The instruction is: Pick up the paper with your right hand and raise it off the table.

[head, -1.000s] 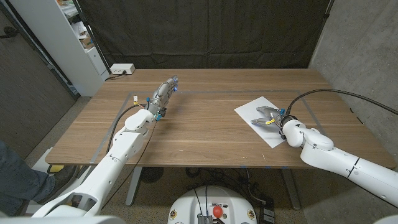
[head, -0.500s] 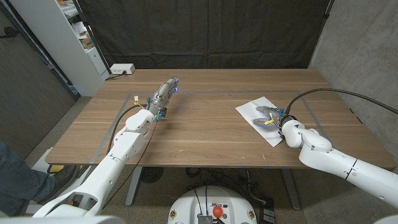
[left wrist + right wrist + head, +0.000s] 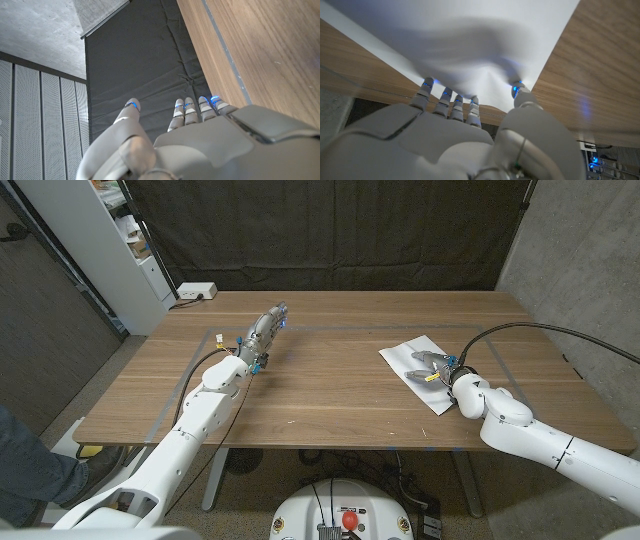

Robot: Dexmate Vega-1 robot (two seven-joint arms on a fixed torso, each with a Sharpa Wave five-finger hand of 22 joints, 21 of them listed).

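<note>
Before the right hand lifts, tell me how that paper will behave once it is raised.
Probably floppy: the paper already bulges into a soft ridge between the right hand's fingers. Likely very light, being one thin sheet. It may slide on the smooth table before it lifts.

bare table [image 3: 330, 395] between hands, nothing blocking

I see the paper [image 3: 418, 370] plain white, greyed by shadow in the right wrist view | table [image 3: 320, 395] brown wood grain, thin grey-blue line near its far edge | right hand [image 3: 432, 369] grey, yellow tags, blue-lit fingertips [image 3: 427, 81] | left hand [image 3: 264, 330] grey, blue fingertip lights | backdrop curtain [image 3: 330, 230] black | box [image 3: 196, 292] white.
</note>
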